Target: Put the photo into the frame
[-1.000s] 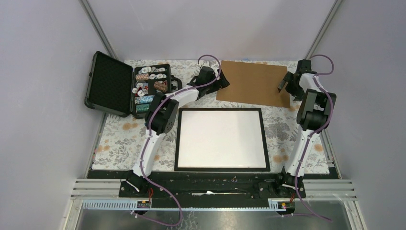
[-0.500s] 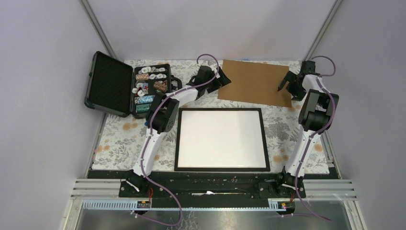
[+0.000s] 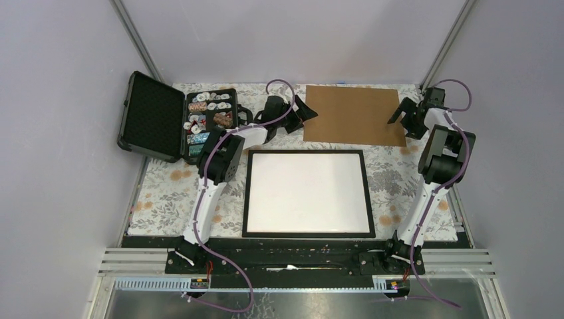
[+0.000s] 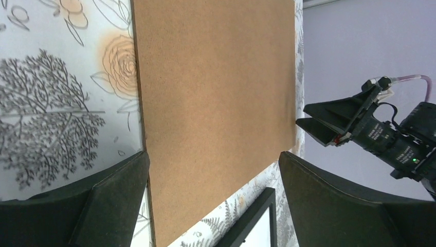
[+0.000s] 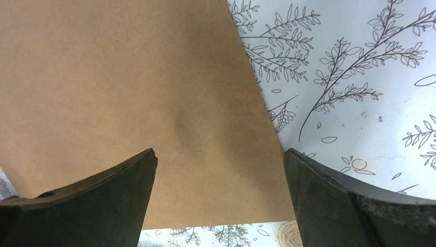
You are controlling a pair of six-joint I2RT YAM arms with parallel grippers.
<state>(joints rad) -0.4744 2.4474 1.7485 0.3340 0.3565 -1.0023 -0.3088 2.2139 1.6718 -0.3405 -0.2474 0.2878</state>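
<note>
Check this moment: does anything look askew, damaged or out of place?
Nothing spilled or askew. The board lies apart from the frame, beyond it and roughly square to it. One faint dimple marks the board's surface in the right wrist view. No photo shows; the frame's inside reads blank white.

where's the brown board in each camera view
top external: the brown board lies flat at the far side of the table, right of centre, beyond the black frame.
left wrist: it fills the middle of the picture, from the top edge to the bottom.
right wrist: it fills the upper left.
shared landmark: the flowered table cover, which borders the board in all three views.
</note>
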